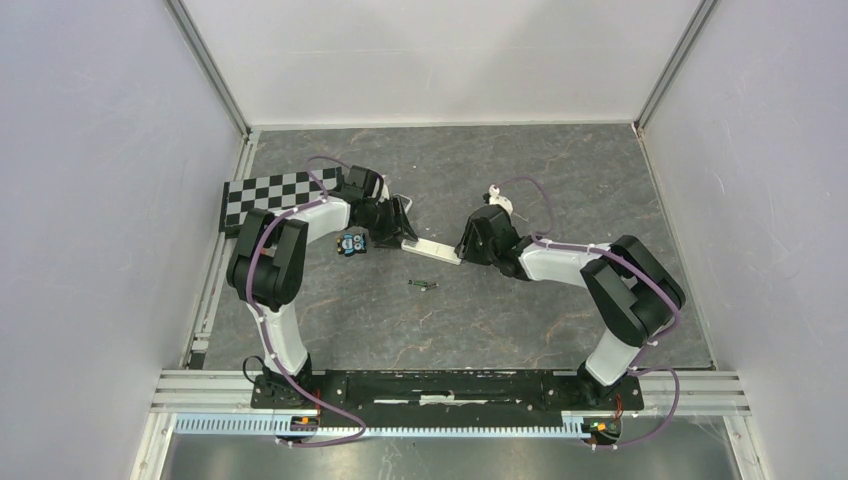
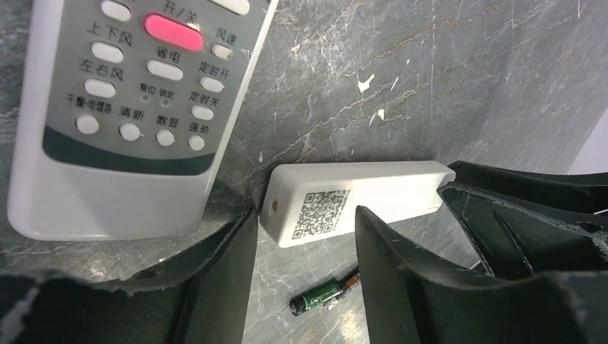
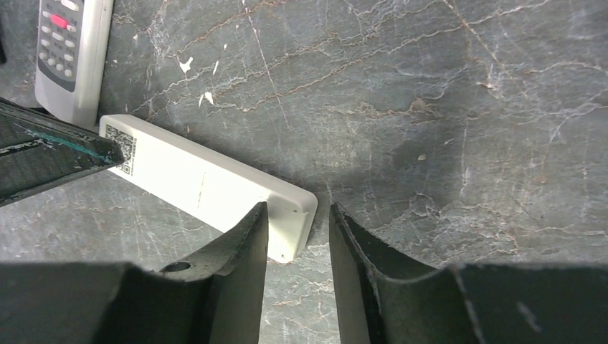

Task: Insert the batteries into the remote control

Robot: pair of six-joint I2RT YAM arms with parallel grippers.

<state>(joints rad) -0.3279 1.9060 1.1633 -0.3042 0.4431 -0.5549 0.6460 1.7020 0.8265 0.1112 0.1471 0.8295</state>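
Note:
A white remote control (image 2: pixel 373 192) (image 1: pixel 432 250) lies face down on the marble table, QR sticker up, stretched between both grippers. My left gripper (image 2: pixel 305 229) is open, its fingers straddling the QR end without clamping it. My right gripper (image 3: pixel 297 218) is open around the other end (image 3: pixel 287 222), which sits close to its left finger with a gap on the right. Two batteries rest end to end on the table under the left gripper, partly hidden by its right finger; from above the batteries lie just in front of the remote.
A second, grey-faced remote (image 2: pixel 136 107) with white buttons and a red one lies face up beside the left gripper, and this grey-faced remote (image 3: pixel 72 54) also shows at far left. A checkerboard plate (image 1: pixel 280 195) sits at the back left. White walls enclose the table.

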